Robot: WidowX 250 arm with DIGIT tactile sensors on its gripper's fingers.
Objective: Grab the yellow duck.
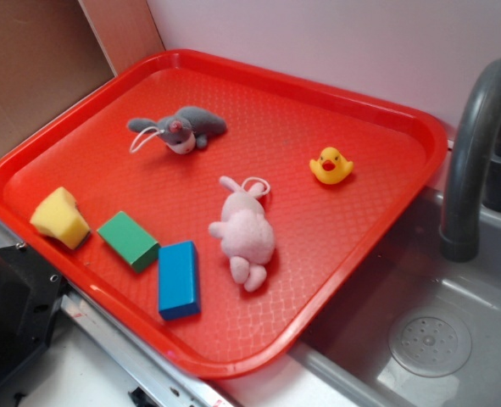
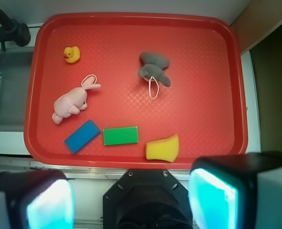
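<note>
The tiny yellow duck [image 1: 331, 165] with an orange-red beak sits upright on the red tray [image 1: 377, 110], near its far right side. In the wrist view the duck [image 2: 71, 54] is at the tray's upper left. My gripper [image 2: 131, 202] is high above the tray's near edge, far from the duck. Its two fingers [image 2: 212, 198] with cyan pads stand wide apart and hold nothing. The gripper does not show in the exterior view.
On the tray lie a pink plush bunny [image 1: 246, 237], a grey plush animal [image 1: 180, 129], a pale yellow sponge wedge [image 1: 59, 218], a green block [image 1: 128, 241] and a blue block [image 1: 179, 279]. A grey sink [image 1: 453, 339] with a dark faucet [image 1: 475, 144] is to the right.
</note>
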